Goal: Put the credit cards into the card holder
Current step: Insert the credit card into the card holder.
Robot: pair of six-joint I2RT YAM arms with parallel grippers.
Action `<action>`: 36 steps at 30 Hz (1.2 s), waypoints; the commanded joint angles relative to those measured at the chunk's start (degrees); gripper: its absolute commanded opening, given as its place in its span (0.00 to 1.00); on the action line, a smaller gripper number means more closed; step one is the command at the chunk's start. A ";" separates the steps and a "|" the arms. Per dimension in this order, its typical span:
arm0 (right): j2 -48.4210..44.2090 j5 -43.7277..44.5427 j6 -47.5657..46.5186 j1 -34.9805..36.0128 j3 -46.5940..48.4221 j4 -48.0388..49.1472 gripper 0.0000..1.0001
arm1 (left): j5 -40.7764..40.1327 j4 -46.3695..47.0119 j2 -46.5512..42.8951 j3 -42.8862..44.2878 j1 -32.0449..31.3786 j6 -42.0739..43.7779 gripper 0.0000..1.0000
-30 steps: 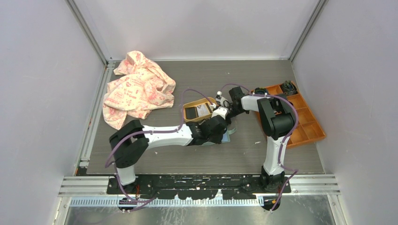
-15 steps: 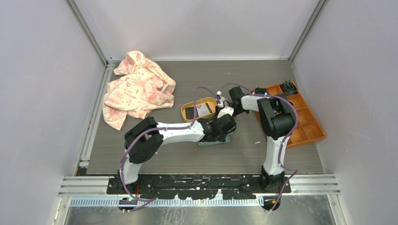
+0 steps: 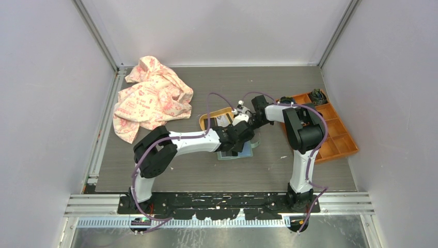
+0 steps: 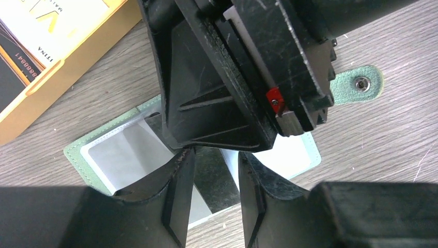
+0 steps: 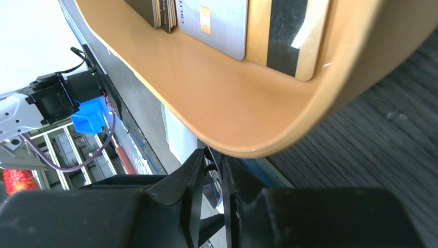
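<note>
The sage-green card holder (image 4: 119, 155) lies open on the table (image 3: 181, 170), its snap tab (image 4: 361, 82) to the right; from above the card holder (image 3: 236, 154) shows just under both wrists. A black strip runs between its greyish slots. My left gripper (image 4: 215, 155) hovers over that strip, jaws apart, pinching nothing. My right gripper (image 4: 279, 137) presses in from above the holder. In its own view the right gripper (image 5: 213, 155) stands narrowly open, a thin card edge loose in the gap. More credit cards (image 5: 217, 20) lie in the yellow tray (image 5: 217, 103).
The yellow tray (image 3: 206, 120) sits just behind the holder, touching distance from both grippers. An orange compartment box (image 3: 335, 137) stands at the right. A crumpled pink-patterned cloth (image 3: 152, 98) lies at the back left.
My left arm swung right over the holder, then drew back a little toward the tray. Both grippers' jaws have widened slightly. The right arm has stayed in place.
</note>
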 commanded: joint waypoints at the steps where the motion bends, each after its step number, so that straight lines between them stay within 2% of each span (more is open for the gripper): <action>1: 0.25 2.32 -1.66 0.34 1.12 -0.52 0.25 | 2.08 2.60 -2.85 -1.89 0.68 0.90 0.38; 7: 0.35 2.21 -1.49 0.40 1.09 -0.45 0.26 | 11.31 12.46 -5.43 -5.64 0.69 1.83 0.37; 11: 0.43 2.22 -1.38 0.37 1.04 -0.45 0.26 | 12.34 11.27 -3.44 -3.42 0.49 1.49 0.34; 16: 0.36 2.31 -1.46 0.38 1.12 -0.40 0.26 | 11.52 9.04 -0.53 -0.57 0.49 0.22 0.25; 19: 0.35 2.31 -1.41 0.36 1.12 -0.43 0.26 | 10.15 6.15 1.14 1.45 0.41 -0.19 0.24; 28: 0.78 3.48 -1.38 0.38 1.56 -1.21 0.29 | 5.28 0.16 3.84 5.86 -0.47 -0.89 0.32; 36: 0.74 3.36 -1.91 0.35 1.79 -1.73 0.34 | 3.63 -0.87 3.28 4.62 -0.51 -1.44 0.35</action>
